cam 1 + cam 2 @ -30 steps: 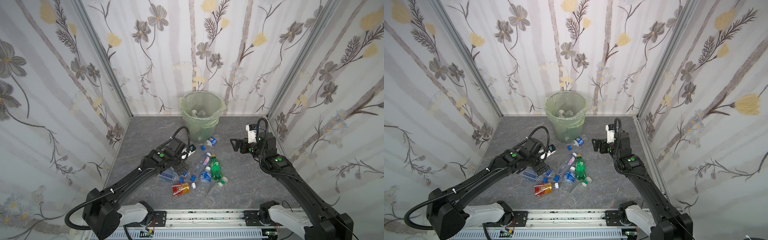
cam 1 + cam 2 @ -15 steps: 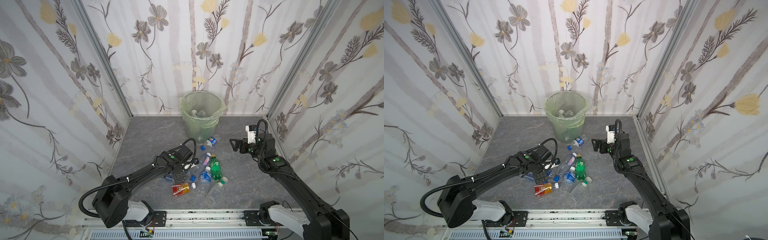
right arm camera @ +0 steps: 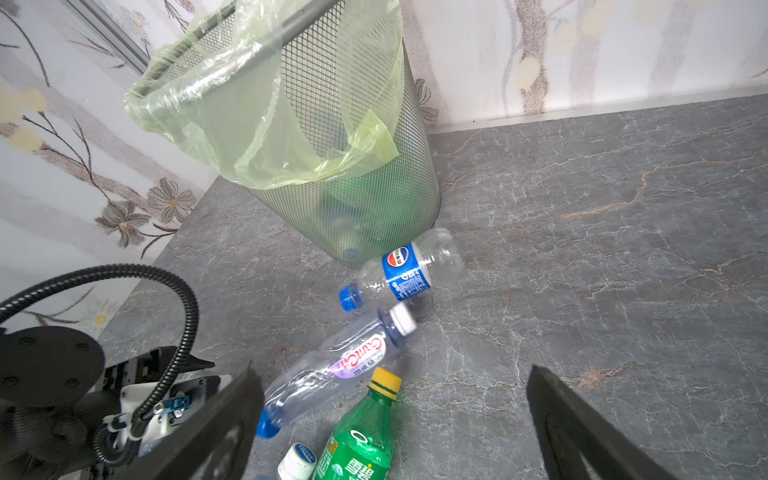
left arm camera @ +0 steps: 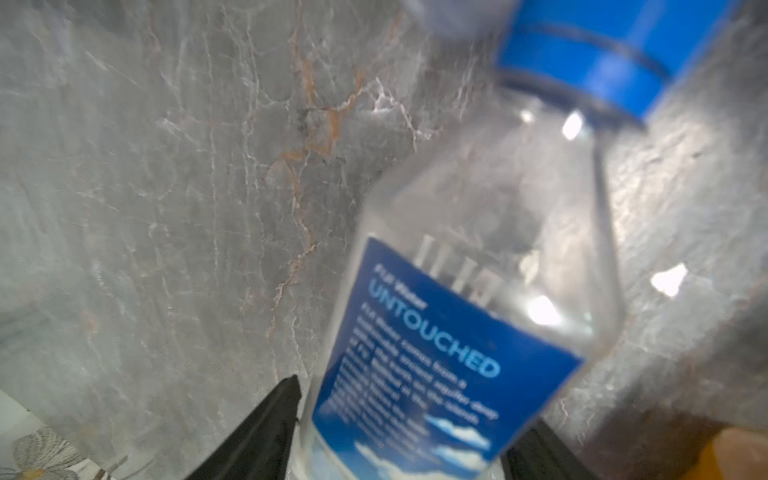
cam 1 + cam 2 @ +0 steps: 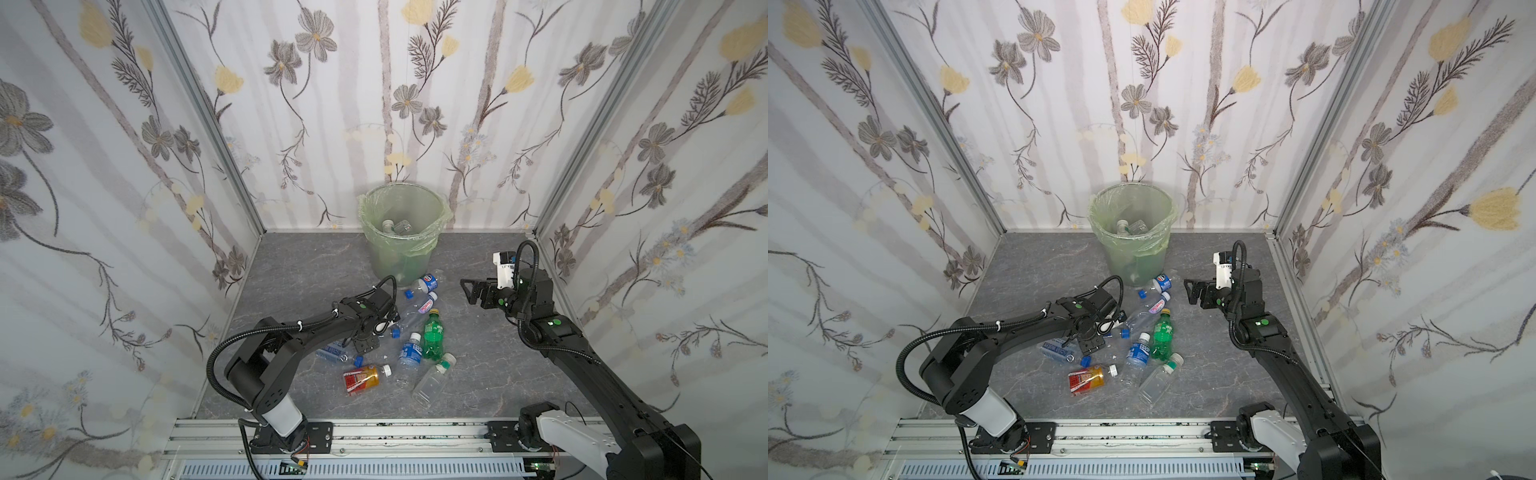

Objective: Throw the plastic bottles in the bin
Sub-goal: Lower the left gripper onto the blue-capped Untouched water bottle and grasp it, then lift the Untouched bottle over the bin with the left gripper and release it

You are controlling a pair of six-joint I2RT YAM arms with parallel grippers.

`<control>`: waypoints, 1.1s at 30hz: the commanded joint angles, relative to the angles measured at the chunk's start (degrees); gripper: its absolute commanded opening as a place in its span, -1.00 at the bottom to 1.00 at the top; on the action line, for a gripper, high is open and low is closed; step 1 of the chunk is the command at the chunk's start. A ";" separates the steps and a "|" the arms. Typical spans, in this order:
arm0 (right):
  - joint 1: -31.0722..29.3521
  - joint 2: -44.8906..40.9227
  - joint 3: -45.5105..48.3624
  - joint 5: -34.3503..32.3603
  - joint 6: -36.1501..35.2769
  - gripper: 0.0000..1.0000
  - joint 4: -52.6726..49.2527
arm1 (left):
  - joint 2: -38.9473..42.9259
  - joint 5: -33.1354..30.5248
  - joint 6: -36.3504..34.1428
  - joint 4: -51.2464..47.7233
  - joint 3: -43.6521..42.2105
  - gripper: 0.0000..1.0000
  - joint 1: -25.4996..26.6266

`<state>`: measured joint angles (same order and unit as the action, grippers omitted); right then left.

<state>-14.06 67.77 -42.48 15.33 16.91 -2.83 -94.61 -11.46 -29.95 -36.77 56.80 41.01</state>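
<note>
Floral-papered walls (image 5: 374,104), joined by aluminium corner posts (image 5: 210,124), enclose a grey marble-veined floor (image 5: 478,374)

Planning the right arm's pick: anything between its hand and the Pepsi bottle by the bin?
Yes, two bottles. The open right hand hovers apart from the Pepsi bottle at the foot of the bin; in its wrist view the purple-labelled bottle and the green one show between them.

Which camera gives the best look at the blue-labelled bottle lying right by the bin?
The right wrist view: the bottle lies large and sharp beside the bin's foot, label readable. Both top views show the bottle small. The left wrist view misses it.
</note>
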 commanded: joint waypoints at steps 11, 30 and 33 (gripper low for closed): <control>0.35 -1.22 1.46 0.93 1.99 0.97 1.88 | -3.57 6.72 0.14 4.80 2.36 0.14 -4.13; 0.45 -4.53 1.17 -2.62 4.91 0.92 -0.66 | 16.79 9.73 5.82 7.39 0.87 -0.17 -7.08; 0.41 -5.16 1.32 -4.10 5.72 0.91 -1.10 | 23.58 10.00 10.15 9.60 1.42 -0.17 -8.37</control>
<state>-13.54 63.05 -40.82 13.34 21.30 -3.36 -74.76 -3.01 -24.29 -30.74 57.74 33.28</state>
